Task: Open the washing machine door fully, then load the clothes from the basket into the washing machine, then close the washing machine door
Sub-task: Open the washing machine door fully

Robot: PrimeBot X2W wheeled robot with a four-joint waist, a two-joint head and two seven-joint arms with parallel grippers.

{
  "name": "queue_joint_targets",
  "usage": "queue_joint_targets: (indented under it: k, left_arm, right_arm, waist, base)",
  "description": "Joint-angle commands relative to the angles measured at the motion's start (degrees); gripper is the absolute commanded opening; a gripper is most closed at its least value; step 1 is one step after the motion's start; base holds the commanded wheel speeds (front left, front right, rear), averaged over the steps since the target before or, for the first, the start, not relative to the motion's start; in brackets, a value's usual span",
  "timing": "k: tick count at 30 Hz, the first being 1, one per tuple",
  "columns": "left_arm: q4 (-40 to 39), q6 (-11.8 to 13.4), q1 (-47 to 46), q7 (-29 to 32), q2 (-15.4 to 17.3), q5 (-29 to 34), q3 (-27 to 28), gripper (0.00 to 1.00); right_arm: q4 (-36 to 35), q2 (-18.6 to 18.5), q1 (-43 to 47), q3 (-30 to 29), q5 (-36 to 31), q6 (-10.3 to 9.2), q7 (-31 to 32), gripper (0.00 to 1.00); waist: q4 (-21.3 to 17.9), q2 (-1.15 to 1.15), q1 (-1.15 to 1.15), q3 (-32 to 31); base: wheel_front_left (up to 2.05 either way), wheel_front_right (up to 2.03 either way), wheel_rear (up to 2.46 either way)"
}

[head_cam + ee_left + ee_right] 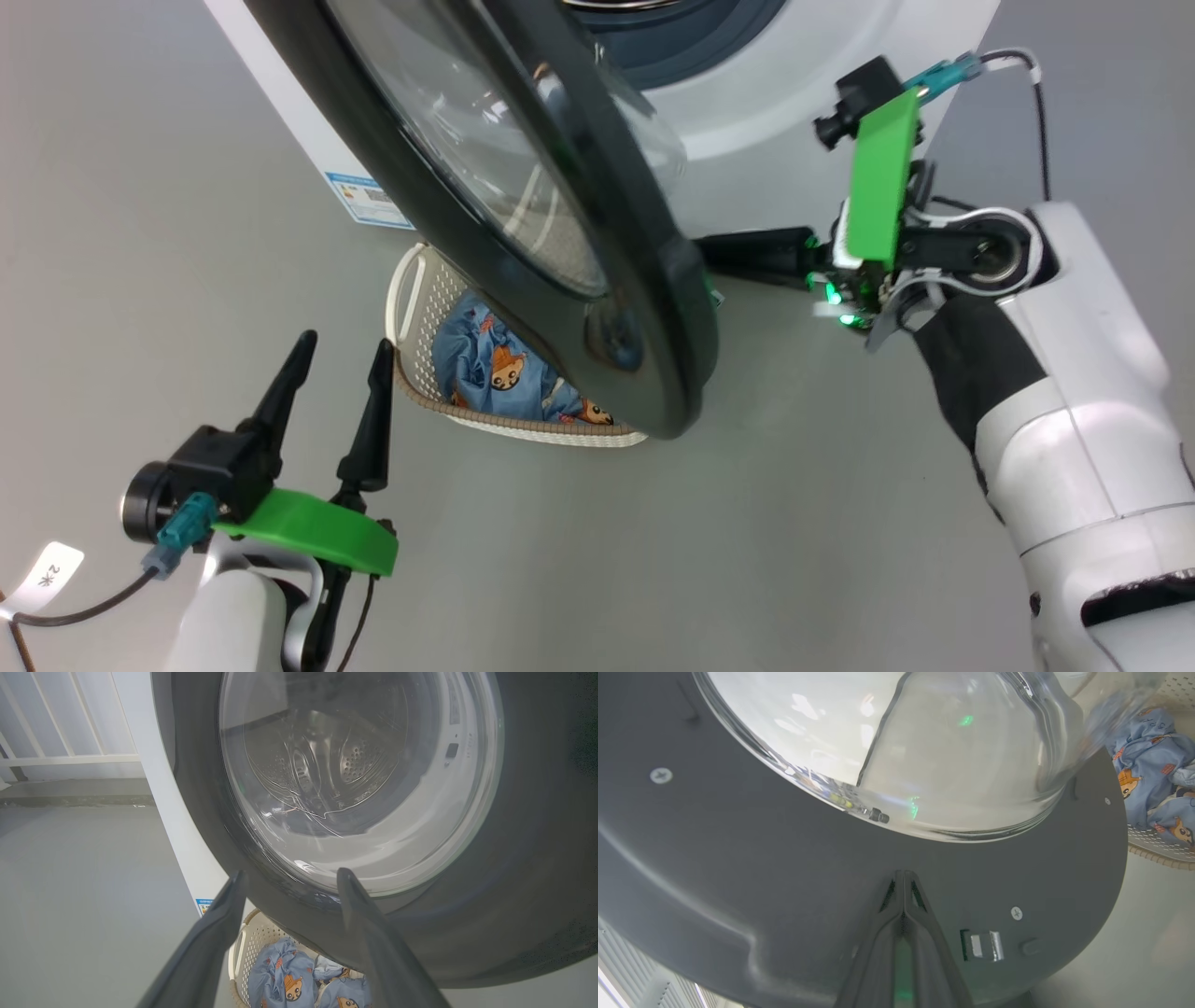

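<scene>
Right wrist view: closed right hand (903,876) touches washing machine door (738,858).

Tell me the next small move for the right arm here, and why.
Probably push the washing machine door wider open with the shut right gripper, whose tips seem to sit against its inner face. The door stands only partly open, overhanging the basket and hiding part of the clothes.

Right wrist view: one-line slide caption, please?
Shut right gripper, tips at the door's grey inner face below its glass bowl; clothes lie in the basket beyond.
</scene>
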Motion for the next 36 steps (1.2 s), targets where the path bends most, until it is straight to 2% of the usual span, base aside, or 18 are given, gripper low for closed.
queue_joint_targets:
  k: [1,14,24,30,36]
  left_arm:
    - [-1.35,-0.09,0.63,-0.36,1.92,0.55,2.08,1.0]
    - [-1.76,-0.09,0.42,-0.36,1.8,0.69,1.93,1.0]
    - [-1.96,-0.09,0.23,-0.36,1.56,0.55,1.73,1.0]
    - [-1.97,-0.09,0.27,-0.36,1.41,0.53,1.96,1.0]
    - [-1.86,-0.09,0.15,-0.36,1.42,0.66,2.53,1.0]
  right_arm:
    - [-2.18,2.0,1.09,2.67,2.07,0.09,-0.61,0.0]
    - [-5.6,2.0,3.35,19.9,16.37,0.09,-8.94,0.0]
    - [-5.9,2.0,2.02,30.6,24.05,0.09,-14.51,0.0]
    - [-5.37,2.0,0.57,34.93,27.79,0.09,-17.15,0.0]
    - [-5.44,1.09,-0.24,35.83,29.31,0.09,-20.69,0.0]
  waist:
    - [0.0,0.0,0.0,-0.05]
    - [0.32,0.0,0.0,-0.06]
    - [0.57,0.0,0.0,0.2]
    - [0.51,0.0,0.0,0.19]
    - [-0.31,0.0,0.0,-0.25]
  base:
    - [0.0,0.0,0.0]
    - [0.0,0.0,0.0]
    - [0.0,0.0,0.0]
    - [0.0,0.0,0.0]
    - [0.0,0.0,0.0]
